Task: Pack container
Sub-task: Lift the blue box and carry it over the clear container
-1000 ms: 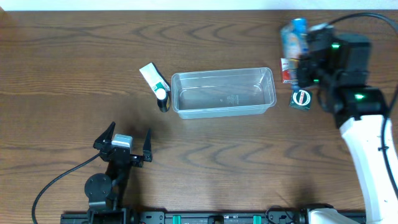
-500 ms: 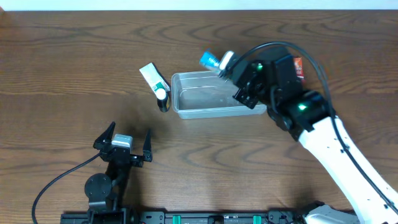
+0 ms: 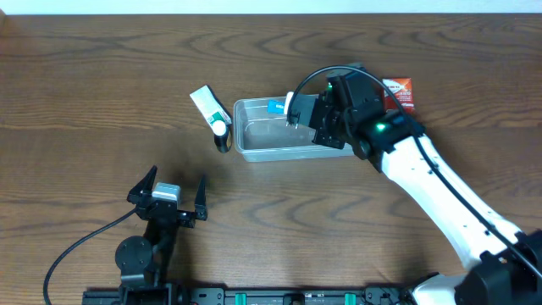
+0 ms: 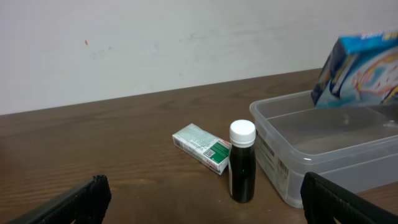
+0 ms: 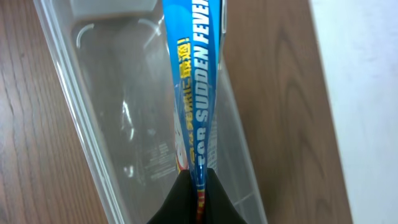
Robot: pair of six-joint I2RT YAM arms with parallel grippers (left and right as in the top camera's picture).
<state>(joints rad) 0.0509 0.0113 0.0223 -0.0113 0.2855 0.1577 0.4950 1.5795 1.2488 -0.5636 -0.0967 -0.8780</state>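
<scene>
The container, a clear, long and shallow plastic tub with rounded corners, is seen at the middle of the wooden table, its long side running left to right. Its right half is covered from above by the right arm. Nothing is seen lying on the part of its floor that shows.

The right gripper is placed over the far side of the tub, and its jaws are clamped on a flat blue packet. In the right wrist view the packet is seen edge-on, pinched at one end between the dark fingertips, with its length reaching out over the tub's interior. From the left wrist view it is shown tilted, with its lower edge at about rim level. Whether the tub's floor is touched by it cannot be told.

The left gripper is parked near the front edge of the table, left of the tub and well apart from it. Its fingers are spread wide and nothing is held between them.

Just left of the tub, a small white and green box is laid flat. A dark bottle with a white cap is stood upright just beside the box's green end, between the box and the tub's left wall.

A red packet is seen on the table at the far right of the tub, partly hidden by the right arm.
</scene>
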